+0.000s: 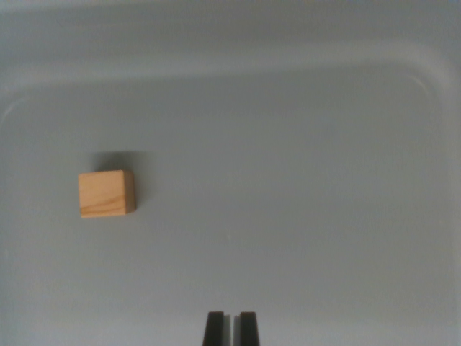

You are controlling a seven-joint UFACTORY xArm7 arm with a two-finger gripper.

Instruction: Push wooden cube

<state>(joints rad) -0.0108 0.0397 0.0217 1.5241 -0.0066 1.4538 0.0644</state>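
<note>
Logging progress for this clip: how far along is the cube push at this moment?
Nothing looks done yet: the wooden cube sits alone on the grey tray, toward the wrist view's left. In hand: the gripper has its fingertips nearly together at the bottom edge, well apart from the cube and touching nothing. Left: closing that gap, making contact with the cube, and the whole push.

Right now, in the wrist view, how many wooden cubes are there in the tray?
1. The wooden cube lies on the grey tray floor at the wrist view's left, apart from the gripper at the bottom edge. Nothing seems hidden.
</note>
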